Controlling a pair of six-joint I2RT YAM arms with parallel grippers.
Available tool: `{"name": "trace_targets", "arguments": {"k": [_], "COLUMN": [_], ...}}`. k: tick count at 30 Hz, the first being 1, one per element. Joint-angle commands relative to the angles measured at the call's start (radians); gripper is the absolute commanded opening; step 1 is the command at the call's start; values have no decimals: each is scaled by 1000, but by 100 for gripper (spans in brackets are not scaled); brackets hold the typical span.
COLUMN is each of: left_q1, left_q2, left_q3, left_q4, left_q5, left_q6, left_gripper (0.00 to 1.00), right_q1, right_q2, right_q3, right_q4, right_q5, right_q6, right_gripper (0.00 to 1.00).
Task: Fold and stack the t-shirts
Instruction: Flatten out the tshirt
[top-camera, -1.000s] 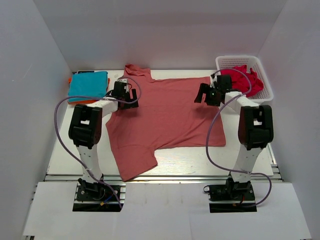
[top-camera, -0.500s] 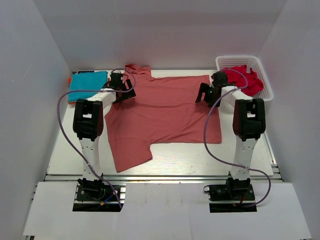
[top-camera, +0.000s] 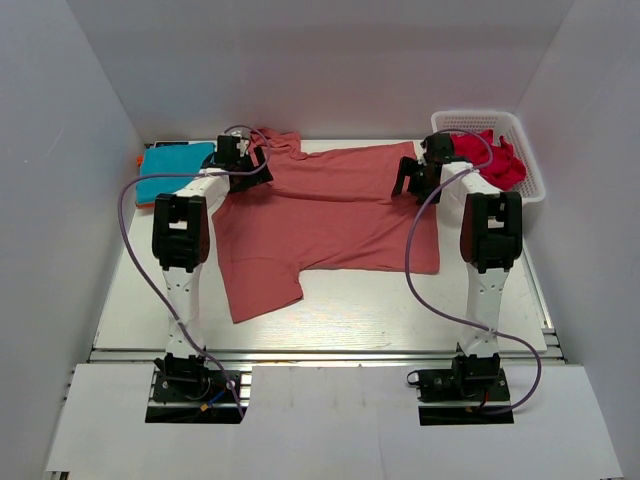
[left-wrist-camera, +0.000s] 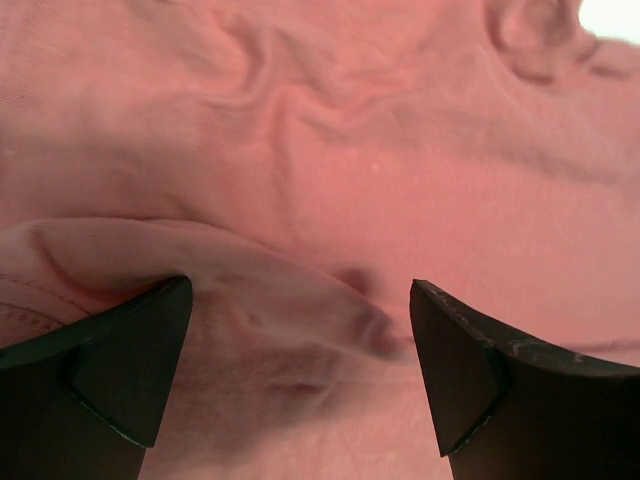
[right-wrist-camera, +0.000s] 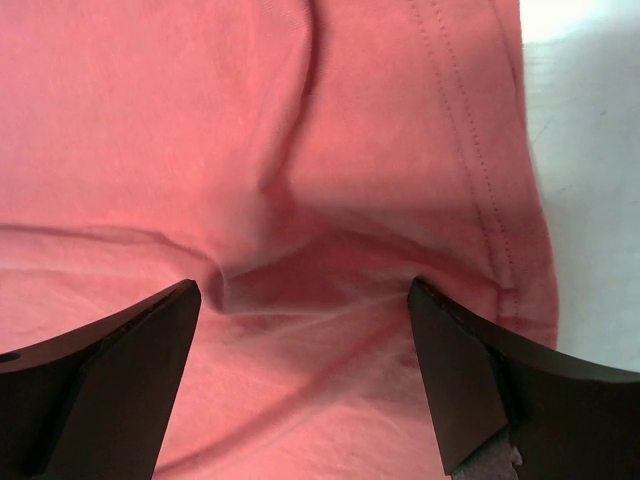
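We have the dusty salmon-red t-shirt (top-camera: 330, 215) lying spread and mostly flat across the middle of the table (top-camera: 400, 310). Its collar is at the far left and one sleeve reaches toward the near edge. At the shirt's far left, near the collar, we see the left gripper (top-camera: 245, 166) low over the cloth with its fingers (left-wrist-camera: 120, 370) spread wide. A soft raised fold of fabric runs between them, but nothing is clamped. At the far right edge, beside the stitched hem, the right gripper (top-camera: 412, 180) sits low over the fabric in the same way. Its fingers (right-wrist-camera: 480, 380) are wide apart around a shallow wrinkle and it holds nothing. We cannot tell whether the fingertips actually press on the cloth. Further out, the folded teal t-shirt (top-camera: 176, 166) rests in the far left corner on the orange t-shirt (top-camera: 138, 161), of which we see only an edge. In the far right corner, the crimson t-shirt (top-camera: 492, 160) lies bunched in the white basket (top-camera: 522, 130).
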Motion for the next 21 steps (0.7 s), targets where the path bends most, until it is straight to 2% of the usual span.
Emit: {"name": "trace_targets", "arguments": {"k": [1, 6, 11, 13, 15, 18, 21], "left_q1": [-24, -24, -33, -33, -43, -53, -62], "left_q2": [-105, -357, -713, -808, -921, -1041, -1119], "left_q3": [-35, -252, -559, -698, -771, -928, -1044], "left_q4": [-32, -22, -112, -170, -233, -401, -477], "left_q5": [69, 75, -69, -80, -89, -71, -20], "left_q6": [70, 81, -18, -57, -107, -179, -235], "left_gripper": [100, 100, 100, 100, 100, 100, 100], "right_q1": [19, 65, 93, 99, 96, 94, 96], "right_q2": [-134, -281, -475, -539, -599, -645, -685], "right_q3": [-22, -140, -394, -489, -581, -644, -688], "right_q4": [2, 67, 183, 232, 265, 294, 309], "right_q5": [29, 26, 35, 36, 36, 49, 44], "right_q6": [-110, -104, -6, 37, 60, 83, 108], "right_gripper": [90, 90, 90, 90, 90, 90, 90]}}
